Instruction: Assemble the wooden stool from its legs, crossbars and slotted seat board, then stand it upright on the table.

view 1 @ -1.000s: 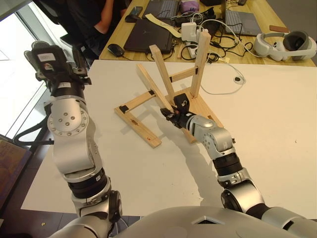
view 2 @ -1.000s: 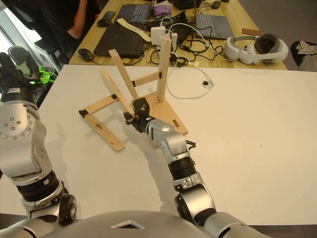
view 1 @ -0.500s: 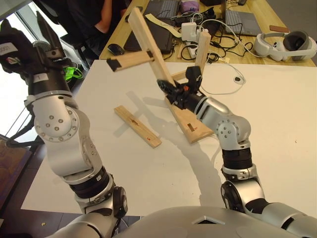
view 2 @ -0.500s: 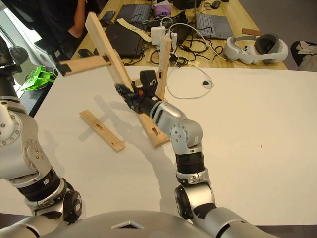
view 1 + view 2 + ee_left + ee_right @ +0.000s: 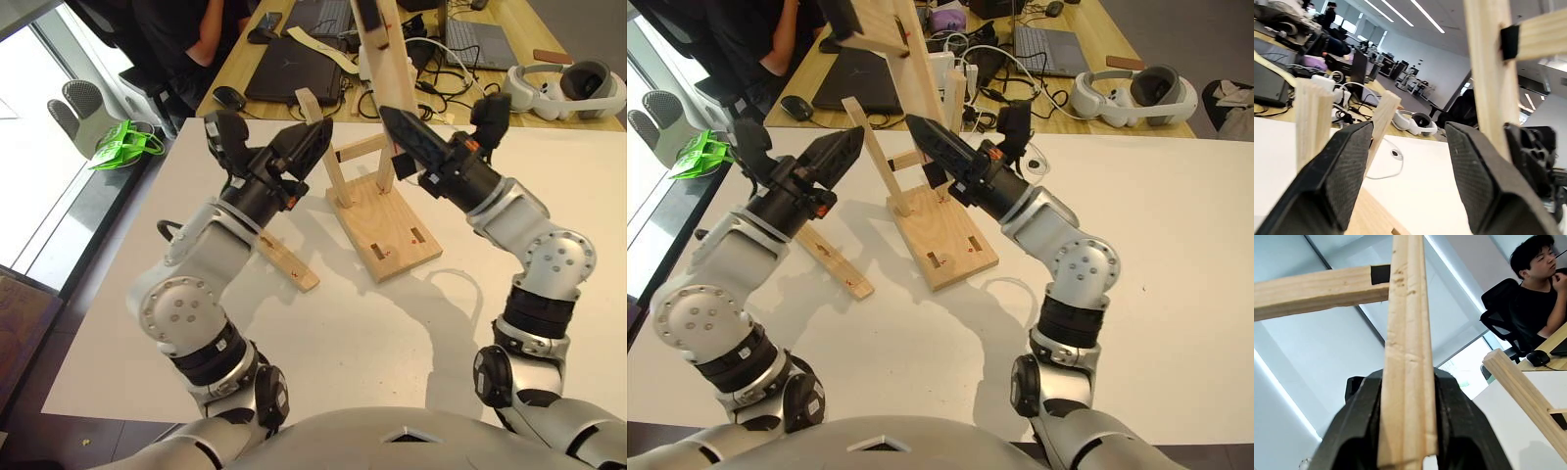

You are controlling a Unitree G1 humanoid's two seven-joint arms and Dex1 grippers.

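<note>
The slotted seat board (image 5: pixel 390 235) lies flat mid-table. Two legs (image 5: pixel 325 149) rise from it, joined by a crossbar (image 5: pixel 361 149). My right gripper (image 5: pixel 411 147) is shut on a third leg (image 5: pixel 921 83), held high over the board with a crossbar (image 5: pixel 862 29) sticking out near its top. The right wrist view shows that leg (image 5: pixel 1405 357) clamped between the fingers (image 5: pixel 1459 421). My left gripper (image 5: pixel 266 147) stands open just left of the standing legs, nothing between its fingers (image 5: pixel 1342 181). A loose leg (image 5: pixel 284 262) lies flat under my left forearm.
A wooden desk beyond the table's far edge carries a laptop (image 5: pixel 294 69), a mouse (image 5: pixel 229 98), cables and a headset (image 5: pixel 563 88). A white cable loop (image 5: pixel 468 157) lies on the table behind the board. Bare white tabletop stretches in front and to the right.
The right gripper has swung its leg and crossbar higher and rightward; the seat board still lies flat. My left arm came in from the far left, gripper open beside the legs.
</note>
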